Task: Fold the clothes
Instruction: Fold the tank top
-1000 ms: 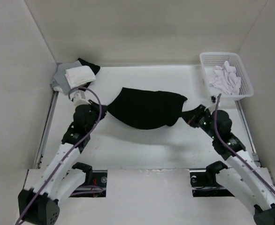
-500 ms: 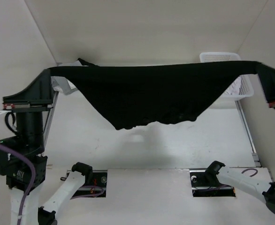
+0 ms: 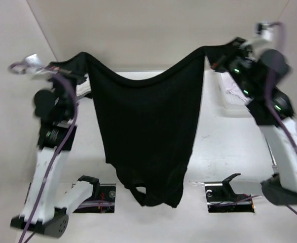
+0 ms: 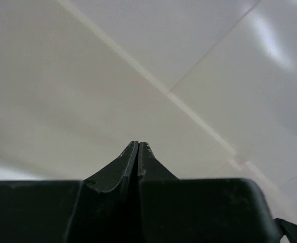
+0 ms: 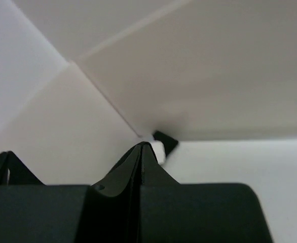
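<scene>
black tank top (image 3: 146, 131) | airborne, hung by two upper corners | top edge sagging | bottom bunched

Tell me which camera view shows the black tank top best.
The top external view: the tank top hangs full length there, its upper corners pinched by the left gripper and right gripper. Both wrist views show only shut fingers against pale walls, with almost no fabric visible.

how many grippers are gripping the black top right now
2. The left gripper pinches one top corner of the black tank top, at upper left; the right gripper pinches the other, at upper right.
</scene>
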Available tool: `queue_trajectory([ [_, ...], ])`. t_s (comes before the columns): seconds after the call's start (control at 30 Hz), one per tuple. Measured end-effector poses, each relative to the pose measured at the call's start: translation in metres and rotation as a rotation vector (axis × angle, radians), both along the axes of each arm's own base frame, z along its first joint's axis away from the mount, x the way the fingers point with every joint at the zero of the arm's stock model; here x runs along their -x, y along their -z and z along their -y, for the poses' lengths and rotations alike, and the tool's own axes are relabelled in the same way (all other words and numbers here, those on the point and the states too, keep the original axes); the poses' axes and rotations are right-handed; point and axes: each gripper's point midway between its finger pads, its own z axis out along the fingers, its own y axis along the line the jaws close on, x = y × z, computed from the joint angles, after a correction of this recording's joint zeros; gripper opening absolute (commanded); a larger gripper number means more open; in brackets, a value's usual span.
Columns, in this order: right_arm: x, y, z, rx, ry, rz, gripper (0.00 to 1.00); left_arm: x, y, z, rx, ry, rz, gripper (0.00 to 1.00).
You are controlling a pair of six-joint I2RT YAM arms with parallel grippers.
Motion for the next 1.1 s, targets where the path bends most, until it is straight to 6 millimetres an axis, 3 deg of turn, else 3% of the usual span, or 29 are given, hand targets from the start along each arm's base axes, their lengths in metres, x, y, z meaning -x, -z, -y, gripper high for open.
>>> queue_trajectory([
  [0.13, -0.102, 0.095, -0.029, 0.083, -0.018, -0.243, 0.0, -0.114, 0.089, 0.002, -0.025, -0.015, -0.255, 0.0],
  [0.23, -0.158, 0.15, -0.039, 0.104, -0.036, -0.382, 0.0, -0.191, 0.166, -0.007, 0.01, 0.001, -0.46, 0.0],
  [0.33, -0.195, 0.16, -0.044, 0.087, -0.052, -0.428, 0.0, -0.241, 0.207, -0.01, 0.053, 0.034, -0.577, 0.0],
  [0.4, -0.207, 0.141, -0.046, 0.066, -0.063, -0.399, 0.0, -0.258, 0.205, -0.009, 0.072, 0.062, -0.591, 0.0],
  [0.47, -0.204, 0.104, -0.044, 0.036, -0.073, -0.328, 0.0, -0.26, 0.184, -0.007, 0.08, 0.085, -0.555, 0.0],
  [0.6, -0.163, 0.016, -0.033, -0.018, -0.094, -0.129, 0.0, -0.238, 0.101, -0.005, 0.078, 0.129, -0.375, 0.0],
  [0.67, -0.134, -0.006, -0.025, -0.029, -0.096, -0.08, 0.0, -0.216, 0.066, -0.011, 0.075, 0.13, -0.29, 0.0],
  [0.77, -0.095, -0.009, -0.012, -0.034, -0.092, -0.059, 0.0, -0.178, 0.028, -0.015, 0.068, 0.127, -0.174, 0.01],
  [0.83, -0.078, 0.009, -0.005, -0.034, -0.085, -0.067, 0.0, -0.158, 0.025, -0.013, 0.065, 0.135, -0.137, 0.01],
  [0.87, -0.071, 0.026, -0.002, -0.032, -0.079, -0.086, 0.0, -0.15, 0.031, -0.009, 0.065, 0.144, -0.129, 0.01],
  [0.93, -0.064, 0.076, 0.003, -0.021, -0.063, -0.155, 0.0, -0.139, 0.061, -0.001, 0.068, 0.167, -0.156, 0.01],
  [1.0, -0.057, 0.14, 0.005, -0.006, -0.049, -0.252, 0.0, -0.133, 0.115, 0.007, 0.078, 0.185, -0.232, 0.01],
  [1.1, -0.035, 0.251, 0.006, 0.027, -0.04, -0.433, 0.0, -0.116, 0.23, 0.014, 0.099, 0.193, -0.435, 0.01],
])
